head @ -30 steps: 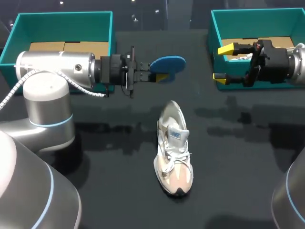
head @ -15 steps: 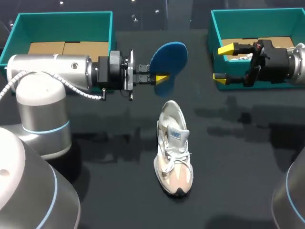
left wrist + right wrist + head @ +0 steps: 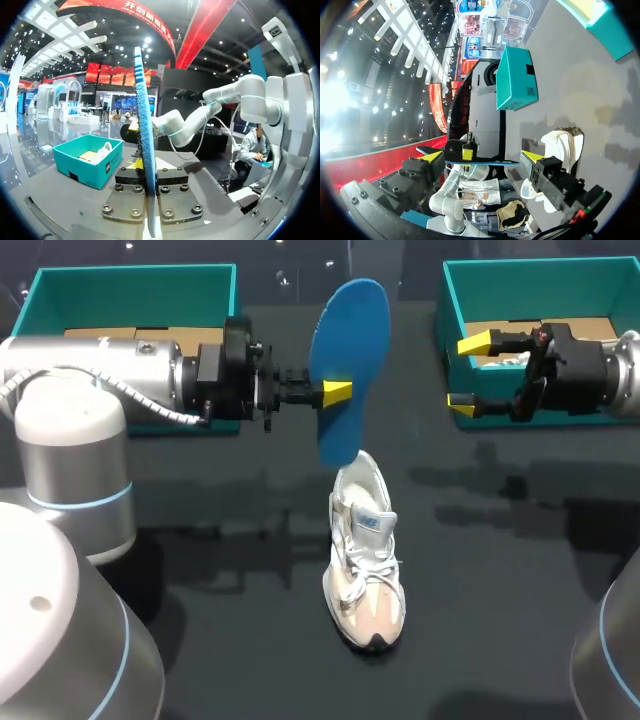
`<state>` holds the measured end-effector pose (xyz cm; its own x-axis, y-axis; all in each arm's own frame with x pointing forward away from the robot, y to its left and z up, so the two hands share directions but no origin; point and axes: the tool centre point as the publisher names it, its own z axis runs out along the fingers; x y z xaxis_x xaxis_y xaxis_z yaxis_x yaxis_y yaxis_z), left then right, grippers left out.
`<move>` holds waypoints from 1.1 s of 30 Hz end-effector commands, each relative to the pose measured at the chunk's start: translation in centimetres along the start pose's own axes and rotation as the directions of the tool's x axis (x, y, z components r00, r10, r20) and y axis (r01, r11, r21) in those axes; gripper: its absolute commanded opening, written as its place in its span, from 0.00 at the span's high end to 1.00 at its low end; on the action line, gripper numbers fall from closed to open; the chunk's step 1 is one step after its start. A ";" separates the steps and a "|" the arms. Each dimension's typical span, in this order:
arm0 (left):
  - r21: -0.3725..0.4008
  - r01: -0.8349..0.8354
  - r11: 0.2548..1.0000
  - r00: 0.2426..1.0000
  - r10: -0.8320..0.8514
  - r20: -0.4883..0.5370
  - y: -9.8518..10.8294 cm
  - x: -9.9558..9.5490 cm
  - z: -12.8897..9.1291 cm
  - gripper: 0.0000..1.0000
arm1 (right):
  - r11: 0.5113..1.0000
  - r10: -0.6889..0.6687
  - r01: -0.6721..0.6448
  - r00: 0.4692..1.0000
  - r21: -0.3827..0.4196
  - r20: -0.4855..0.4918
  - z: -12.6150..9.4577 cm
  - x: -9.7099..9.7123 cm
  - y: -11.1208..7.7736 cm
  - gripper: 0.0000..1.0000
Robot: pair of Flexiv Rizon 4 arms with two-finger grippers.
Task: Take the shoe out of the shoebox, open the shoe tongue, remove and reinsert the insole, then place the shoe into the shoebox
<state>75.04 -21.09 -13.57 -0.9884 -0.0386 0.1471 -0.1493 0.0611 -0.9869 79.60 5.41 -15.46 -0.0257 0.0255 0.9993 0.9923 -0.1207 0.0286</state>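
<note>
- Two teal boxes stand at the far corners of the bench [image 3: 500, 570]: the left shoebox [image 3: 130, 285] and the right shoebox [image 3: 540, 280]
- Between them, near the far edge, the left gripper [image 3: 335, 393] is clamped on the blue insole [image 3: 348, 360], which hangs upright in the air
- The insole's lower end hangs just over the heel of the shoe [image 3: 365, 560]; whether they touch cannot be told
- The shoe sits on its sole at the bench's middle, toe toward the near edge
- The right gripper [image 3: 470, 372] hangs over the right shoebox's near-left corner, fingers spread wide and holding nothing
</note>
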 end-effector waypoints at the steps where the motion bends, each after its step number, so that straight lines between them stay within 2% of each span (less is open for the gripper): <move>1: -0.023 0.111 0.994 0.994 -0.111 0.015 -0.8 0.0 0.1 1.00 | 1.000 0.000 0.000 1.000 -0.002 0.001 0.1 0.0 -0.1 0.00; 10: -0.008 0.337 0.941 0.941 -0.337 0.021 -1.6 -0.4 0.1 1.00 | 1.000 0.000 0.000 1.000 -0.002 0.001 0.1 0.0 -0.1 0.00; 16: 0.018 0.490 0.872 0.872 -0.490 0.013 -2.0 -0.7 -0.1 1.00 | 1.000 0.000 0.000 1.000 -0.002 0.001 0.1 0.0 -0.1 0.00; 23: 0.060 0.672 0.738 0.738 -0.674 0.021 -2.3 -1.1 0.0 1.00 | 1.000 0.000 0.000 1.000 -0.002 0.001 0.1 0.0 -0.1 0.00; 27: 0.080 0.759 0.646 0.646 -0.763 0.020 -2.3 -2.0 0.2 1.00 | 1.000 0.000 0.000 1.000 -0.002 0.001 0.1 0.0 -0.1 0.00; 33: 0.052 0.859 0.510 0.511 -0.860 -0.006 -2.0 -2.5 0.3 1.00 | 1.000 0.000 0.000 1.000 -0.002 0.001 0.1 0.0 -0.1 0.00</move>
<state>77.17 -21.17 -11.80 -0.4046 -0.0672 0.9120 -0.9095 -0.0748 -0.4090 79.59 5.42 -15.47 -0.0258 0.0253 0.9993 0.9923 -0.1208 0.0287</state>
